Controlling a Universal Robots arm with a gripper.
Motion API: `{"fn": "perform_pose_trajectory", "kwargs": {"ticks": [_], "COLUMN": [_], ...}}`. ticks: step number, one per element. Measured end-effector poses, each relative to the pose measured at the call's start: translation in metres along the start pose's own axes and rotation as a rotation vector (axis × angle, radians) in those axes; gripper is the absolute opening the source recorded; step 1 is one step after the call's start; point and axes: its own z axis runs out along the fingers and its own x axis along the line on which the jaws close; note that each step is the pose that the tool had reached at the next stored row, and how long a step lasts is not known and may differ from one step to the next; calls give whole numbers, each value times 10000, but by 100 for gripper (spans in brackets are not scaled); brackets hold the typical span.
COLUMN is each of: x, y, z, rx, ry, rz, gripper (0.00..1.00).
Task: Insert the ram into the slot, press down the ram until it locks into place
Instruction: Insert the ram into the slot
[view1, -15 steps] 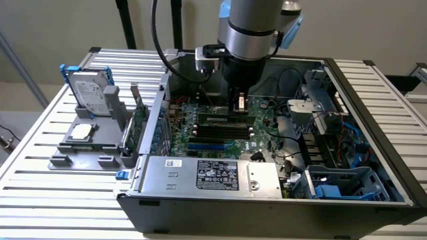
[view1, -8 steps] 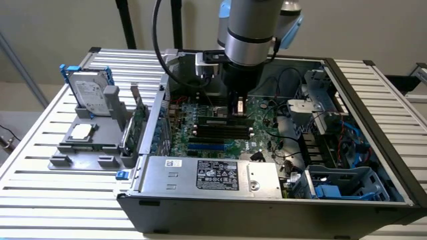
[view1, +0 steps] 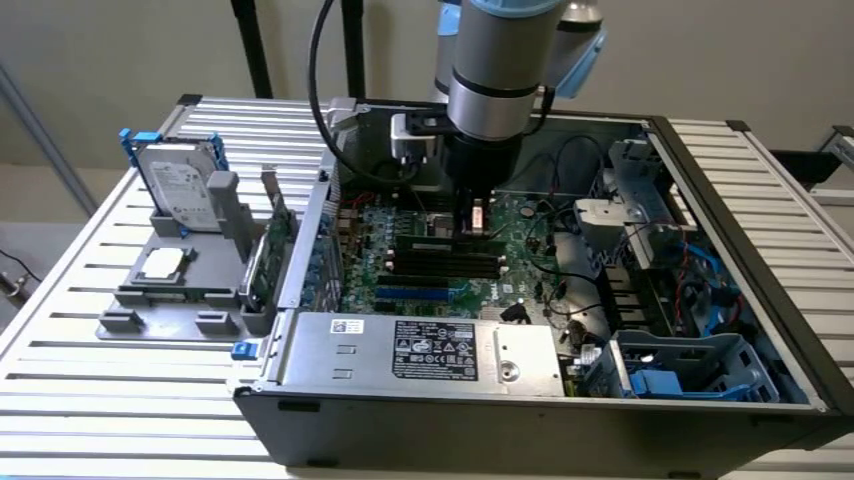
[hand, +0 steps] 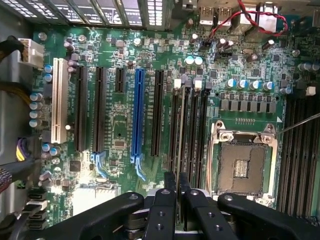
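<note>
My gripper (view1: 474, 222) hangs low inside the open computer case, over the row of black memory slots (view1: 447, 262). In the wrist view its two black fingers (hand: 169, 192) stand nearly together over the outermost slot (hand: 174, 131) of the group beside the silver processor socket (hand: 243, 162). The ram (view1: 430, 244) shows as a thin pale strip, edge-on, running from the fingers along the farthest slot. I cannot tell whether it is seated in that slot. The gripper looks shut on it.
The green motherboard (hand: 120, 107) carries a blue slot (hand: 138, 115) and longer black card slots (hand: 98, 110). Cables (view1: 567, 215) and a drive cage (view1: 641, 185) crowd the case's right side. A grey fixture (view1: 167, 300) with a hard drive (view1: 180, 195) stands outside, at the exterior view's left.
</note>
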Motion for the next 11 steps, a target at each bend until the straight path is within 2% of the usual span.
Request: {"fn": "perform_pose_trajectory", "kwargs": {"ticks": [11], "x": [-6], "y": [-6], "z": [199], "rx": [2], "ry": [-2], "rz": [48], "gripper": [14]}}
